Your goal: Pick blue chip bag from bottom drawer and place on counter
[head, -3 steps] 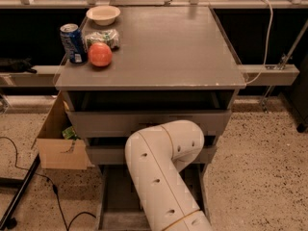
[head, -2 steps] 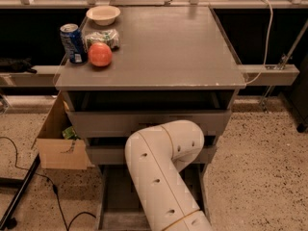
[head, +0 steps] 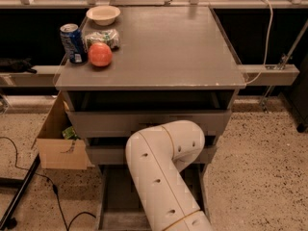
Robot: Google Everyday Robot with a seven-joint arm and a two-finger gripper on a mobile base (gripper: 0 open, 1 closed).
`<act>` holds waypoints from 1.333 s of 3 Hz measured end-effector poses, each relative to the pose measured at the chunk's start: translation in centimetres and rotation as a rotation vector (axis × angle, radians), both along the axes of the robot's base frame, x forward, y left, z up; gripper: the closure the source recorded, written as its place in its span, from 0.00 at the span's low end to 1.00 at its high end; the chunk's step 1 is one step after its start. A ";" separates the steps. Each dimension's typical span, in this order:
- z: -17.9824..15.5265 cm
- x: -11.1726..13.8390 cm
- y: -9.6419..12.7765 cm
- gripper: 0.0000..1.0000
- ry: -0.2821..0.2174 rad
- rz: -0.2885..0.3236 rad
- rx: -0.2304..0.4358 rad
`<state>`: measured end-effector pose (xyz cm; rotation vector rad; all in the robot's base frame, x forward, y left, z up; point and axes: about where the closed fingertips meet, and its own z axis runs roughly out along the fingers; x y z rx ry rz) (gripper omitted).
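Observation:
The bottom drawer (head: 114, 196) is pulled out at the foot of the cabinet, with part of its flat grey floor showing on the left. My white arm (head: 161, 177) bends over it and reaches down into it. My gripper is hidden behind the arm, down in the bottom drawer. The blue chip bag is out of view. The counter (head: 168, 47) is the broad grey top above the drawers.
On the counter's far left stand a blue soda can (head: 73, 43), a green-and-white packet (head: 102, 36), a red fruit (head: 100, 55) and a pale bowl (head: 103, 14). A cardboard box (head: 57, 143) sits left of the cabinet, with a black cable (head: 48, 182) on the floor.

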<state>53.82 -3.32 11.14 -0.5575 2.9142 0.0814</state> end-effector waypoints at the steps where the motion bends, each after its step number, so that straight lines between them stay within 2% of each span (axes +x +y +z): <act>1: 0.2 0.0 -0.6 1.00 0.000 -0.009 0.006; 2: 2.0 0.0 -2.4 1.00 -0.018 -0.038 0.022; 4: 10.3 0.2 -8.3 1.00 -0.106 -0.148 0.030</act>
